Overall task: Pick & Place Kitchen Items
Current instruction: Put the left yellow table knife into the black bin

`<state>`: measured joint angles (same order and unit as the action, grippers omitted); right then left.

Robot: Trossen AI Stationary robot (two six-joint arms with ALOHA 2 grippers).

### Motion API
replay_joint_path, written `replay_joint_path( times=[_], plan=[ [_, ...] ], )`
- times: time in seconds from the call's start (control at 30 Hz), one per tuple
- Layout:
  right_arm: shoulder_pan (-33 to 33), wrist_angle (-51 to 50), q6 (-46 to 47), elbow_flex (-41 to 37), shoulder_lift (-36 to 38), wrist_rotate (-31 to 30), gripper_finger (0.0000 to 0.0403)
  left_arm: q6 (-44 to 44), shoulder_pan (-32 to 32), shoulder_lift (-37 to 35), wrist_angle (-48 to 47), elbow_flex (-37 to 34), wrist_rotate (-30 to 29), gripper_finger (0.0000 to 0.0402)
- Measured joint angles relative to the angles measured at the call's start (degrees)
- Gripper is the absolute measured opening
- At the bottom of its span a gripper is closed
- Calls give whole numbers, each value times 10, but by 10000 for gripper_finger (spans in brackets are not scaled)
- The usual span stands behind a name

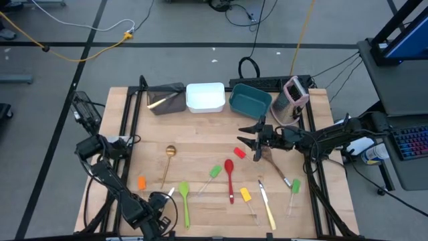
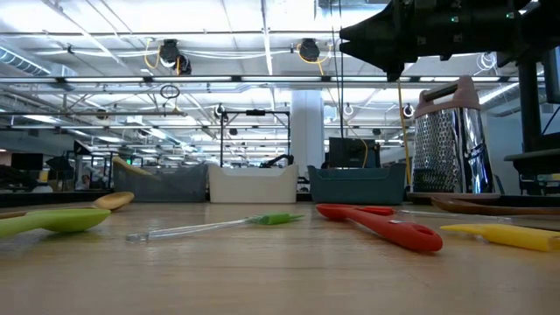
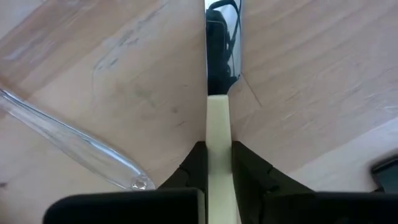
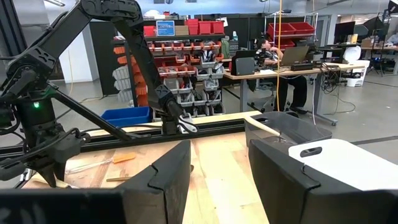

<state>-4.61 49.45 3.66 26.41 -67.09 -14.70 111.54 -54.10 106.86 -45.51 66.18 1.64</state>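
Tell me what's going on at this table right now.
The left gripper, low at the table's near edge, has its fingers pinched on the cream handle of a knife lying flat on the wood. The right gripper hovers open near the teal tub. Spoons and spatulas lie scattered between.

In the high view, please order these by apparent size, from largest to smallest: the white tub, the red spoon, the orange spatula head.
1. White tub, clearly largest.
2. Red spoon, long but slim.
3. Orange spatula head, smallest.
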Motion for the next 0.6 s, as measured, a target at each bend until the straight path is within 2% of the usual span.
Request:
replay_joint_path(
  times=[0.37,0.6],
  plan=[
    [0,0,0,0,0,0,157,-66,33,-49,-27,-1,-27,32],
    [0,-1,0,0,0,0,157,-102,59,-91,-91,0,-33,32]
  ],
)
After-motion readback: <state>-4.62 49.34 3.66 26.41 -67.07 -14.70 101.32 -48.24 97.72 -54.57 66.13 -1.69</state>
